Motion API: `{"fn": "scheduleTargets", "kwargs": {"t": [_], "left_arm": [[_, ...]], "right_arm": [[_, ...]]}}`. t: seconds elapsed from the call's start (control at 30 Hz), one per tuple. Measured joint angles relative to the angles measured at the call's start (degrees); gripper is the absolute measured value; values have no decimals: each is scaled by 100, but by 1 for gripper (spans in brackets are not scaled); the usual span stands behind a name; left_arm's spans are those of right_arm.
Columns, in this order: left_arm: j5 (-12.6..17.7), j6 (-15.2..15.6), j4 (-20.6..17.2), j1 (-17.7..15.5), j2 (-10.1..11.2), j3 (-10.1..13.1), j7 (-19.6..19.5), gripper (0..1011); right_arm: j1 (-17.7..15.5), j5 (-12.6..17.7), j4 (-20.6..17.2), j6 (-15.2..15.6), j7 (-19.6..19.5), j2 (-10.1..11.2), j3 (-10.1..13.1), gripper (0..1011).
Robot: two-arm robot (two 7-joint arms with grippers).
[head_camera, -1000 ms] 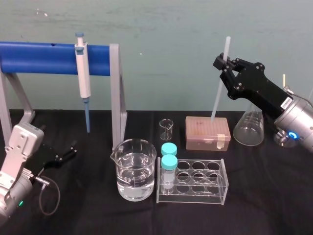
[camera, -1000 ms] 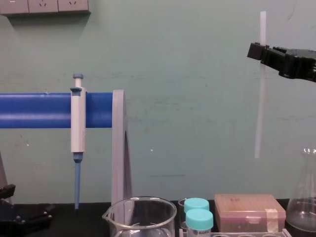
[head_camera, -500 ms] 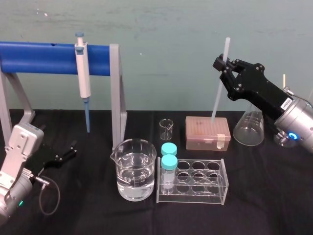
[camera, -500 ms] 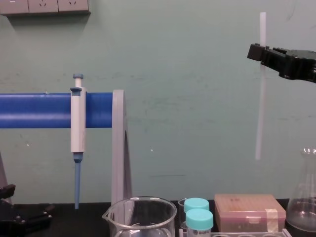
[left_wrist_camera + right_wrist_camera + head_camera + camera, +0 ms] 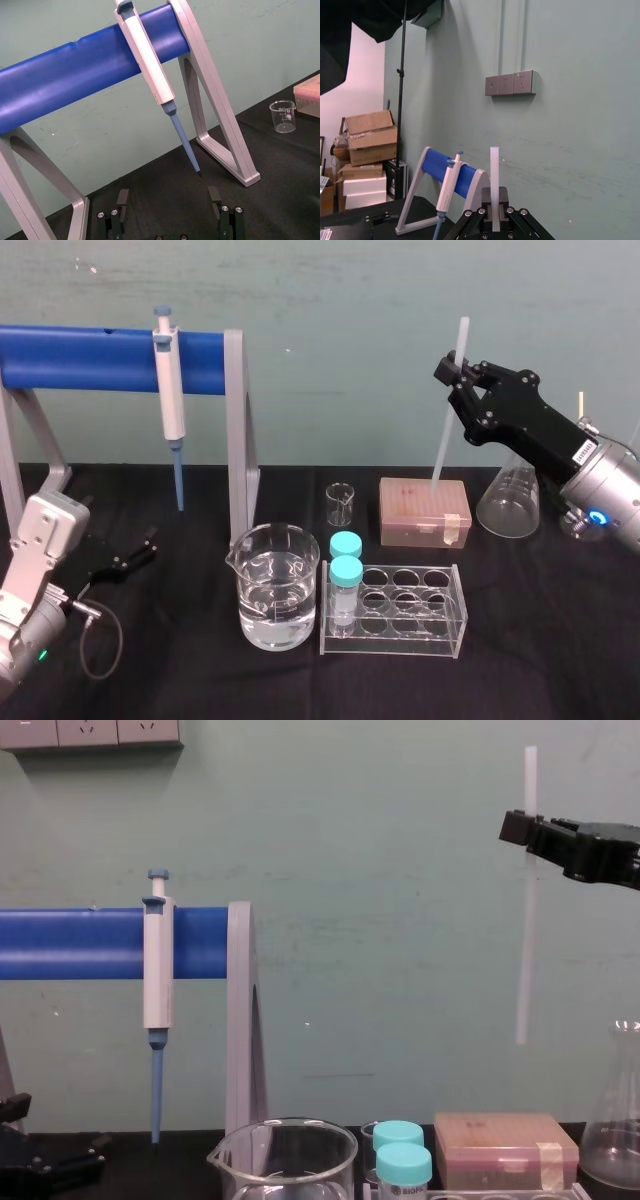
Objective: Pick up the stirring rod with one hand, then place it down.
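The stirring rod is a long translucent-white stick held almost upright in the air at the right, above the brown tip box. My right gripper is shut on the rod near its upper part. From the chest the rod hangs well above the table with that gripper clamped on it. In the right wrist view the rod stands between the shut fingers. My left gripper rests low at the left by the table, its fingers spread open and empty.
A blue-barred stand carries a white pipette at the left. A beaker of water, a small beaker, a clear rack with teal-capped vials and a conical flask stand on the black table.
The right gripper and rod have held nearly still. The left arm has not moved.
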Motion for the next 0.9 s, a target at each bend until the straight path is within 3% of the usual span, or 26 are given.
{"fn": "scheduleTargets", "kwargs": {"t": [0.9], "left_arm": [[0,0,0,0,0,0,0,1000]], "right_arm": [[-1,-6,21,12,2,-10,-29,72]]}}
